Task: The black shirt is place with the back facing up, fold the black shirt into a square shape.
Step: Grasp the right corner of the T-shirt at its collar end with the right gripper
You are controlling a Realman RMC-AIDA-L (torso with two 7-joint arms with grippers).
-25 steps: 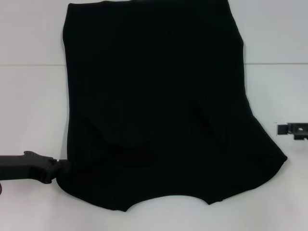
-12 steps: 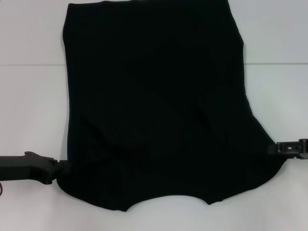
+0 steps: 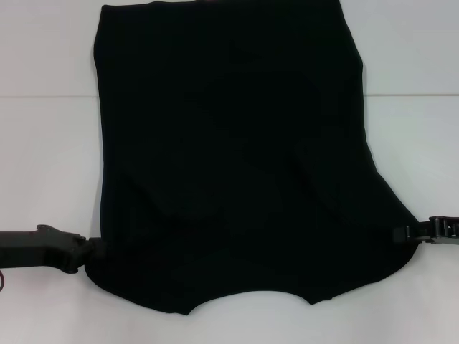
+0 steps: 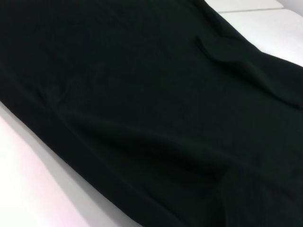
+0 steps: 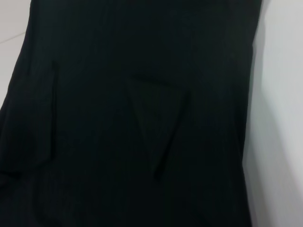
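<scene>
the white bench (image 3: pixel 43 143) runs out of the head view on every side, and a thin seam crosses it behind the cloth. the black shirt (image 3: pixel 229 158) lies flat on it, spread wide across the middle; its far edge is cut off by the top of the view, and its near edge shows a curved cut-out between two lobes. no lettering shows on the upward side. in the left wrist view the shirt (image 4: pixel 151 113) fills almost everything, with soft ridges and one raised fold, and only strips of bench at two corners. in the right wrist view the shirt (image 5: pixel 132 118) shows a triangular crease and a strip of bench along one side.

the left pincer (image 3: pixel 95 249) reaches in low from the robot's left and meets the shirt's near left corner; its tips merge with the dark cloth, so i cannot tell whether they are spread or pinching. the right pincer (image 3: pixel 407 232) touches the shirt's near right corner, tips equally hard to read.

bare bench lies open on both sides of the shirt and along its near edge.
</scene>
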